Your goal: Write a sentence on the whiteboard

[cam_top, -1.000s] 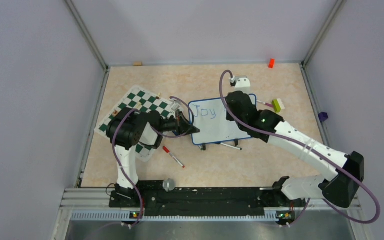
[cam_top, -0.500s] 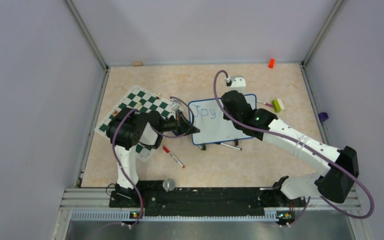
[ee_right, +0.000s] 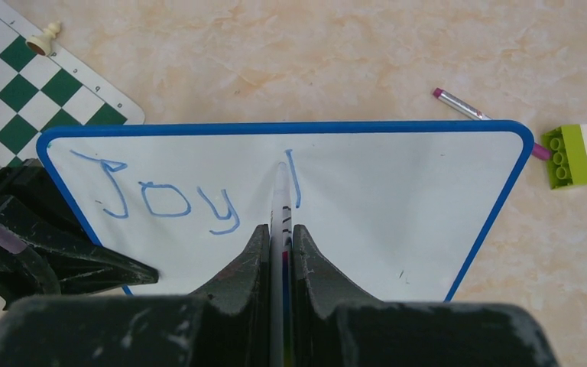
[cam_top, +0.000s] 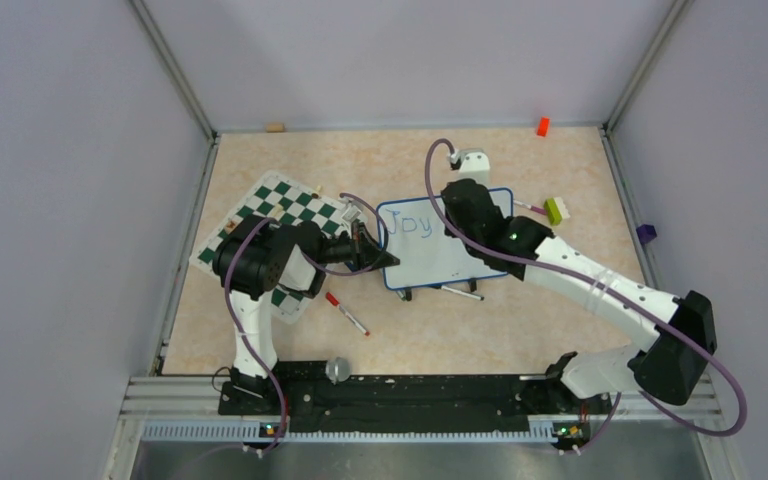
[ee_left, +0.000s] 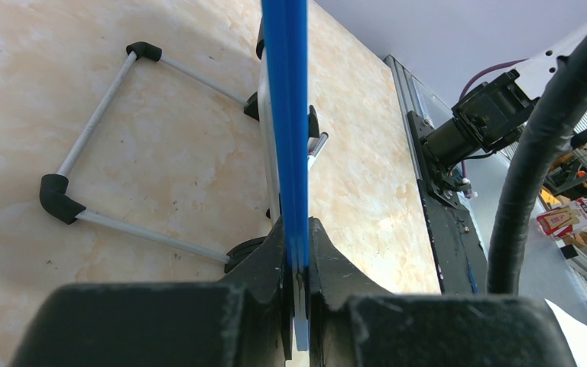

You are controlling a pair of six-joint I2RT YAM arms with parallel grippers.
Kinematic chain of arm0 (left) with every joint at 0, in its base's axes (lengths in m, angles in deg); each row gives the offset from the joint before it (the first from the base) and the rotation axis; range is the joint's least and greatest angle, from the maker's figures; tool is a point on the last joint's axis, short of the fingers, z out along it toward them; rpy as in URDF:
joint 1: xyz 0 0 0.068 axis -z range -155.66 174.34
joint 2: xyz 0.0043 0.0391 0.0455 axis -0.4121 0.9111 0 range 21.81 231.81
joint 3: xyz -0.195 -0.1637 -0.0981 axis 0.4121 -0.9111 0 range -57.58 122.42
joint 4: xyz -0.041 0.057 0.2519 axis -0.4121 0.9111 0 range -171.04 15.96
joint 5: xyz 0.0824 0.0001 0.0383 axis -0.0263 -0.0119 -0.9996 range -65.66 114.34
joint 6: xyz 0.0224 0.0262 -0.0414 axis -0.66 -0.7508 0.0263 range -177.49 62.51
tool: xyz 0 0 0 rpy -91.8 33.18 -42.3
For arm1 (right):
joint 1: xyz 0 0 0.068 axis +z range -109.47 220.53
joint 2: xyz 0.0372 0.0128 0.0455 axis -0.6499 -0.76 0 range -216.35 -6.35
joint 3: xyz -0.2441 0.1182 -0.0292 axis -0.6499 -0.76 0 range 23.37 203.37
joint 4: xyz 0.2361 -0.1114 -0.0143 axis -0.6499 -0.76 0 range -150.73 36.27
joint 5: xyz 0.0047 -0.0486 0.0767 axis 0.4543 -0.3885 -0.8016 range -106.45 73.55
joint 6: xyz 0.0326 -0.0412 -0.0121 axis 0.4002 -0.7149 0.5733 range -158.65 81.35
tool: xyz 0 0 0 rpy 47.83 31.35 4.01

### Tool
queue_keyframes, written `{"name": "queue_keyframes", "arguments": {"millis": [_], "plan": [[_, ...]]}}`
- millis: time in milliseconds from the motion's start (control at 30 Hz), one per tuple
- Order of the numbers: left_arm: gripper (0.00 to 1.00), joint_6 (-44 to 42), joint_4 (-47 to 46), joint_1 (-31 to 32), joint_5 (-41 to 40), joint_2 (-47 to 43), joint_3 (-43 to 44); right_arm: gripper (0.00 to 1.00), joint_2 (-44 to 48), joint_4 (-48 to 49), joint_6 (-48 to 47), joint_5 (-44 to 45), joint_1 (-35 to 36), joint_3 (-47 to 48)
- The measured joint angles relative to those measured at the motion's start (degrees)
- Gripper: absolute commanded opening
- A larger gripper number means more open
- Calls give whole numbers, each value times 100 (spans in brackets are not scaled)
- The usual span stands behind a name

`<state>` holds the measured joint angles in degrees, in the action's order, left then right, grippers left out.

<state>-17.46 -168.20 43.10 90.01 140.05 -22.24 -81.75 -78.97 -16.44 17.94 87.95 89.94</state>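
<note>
Right gripper point(ee_right: 281, 229) is pinched tight on the marker point(ee_right: 280, 187), with the tip just off the whiteboard point(ee_right: 413, 206) ahead of its fingers. The sentence point(ee_right: 160, 200) reads "Joy" off to the tip's left, and there's one upright stroke just to its right, likely the start of the next word. Left gripper point(ee_left: 296, 245) is clamped on the board's blue edge, bracing it. To do this well, use light, even pressure and short strokes, leave a clear gap between letters, and let that left clamp stop any skid.

Blue handwritten word "Joy" point(ee_right: 170, 200) on whiteboard point(ee_right: 397, 214), single upright stroke point(ee_right: 294, 177) after it
</note>
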Motion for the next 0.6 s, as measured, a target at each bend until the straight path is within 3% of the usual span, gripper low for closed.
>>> {"name": "queue_keyframes", "arguments": {"millis": [600], "plan": [[0,-11,-24,0,0,-2,-9,0,-393,208,-146,-81,-7,297]]}}
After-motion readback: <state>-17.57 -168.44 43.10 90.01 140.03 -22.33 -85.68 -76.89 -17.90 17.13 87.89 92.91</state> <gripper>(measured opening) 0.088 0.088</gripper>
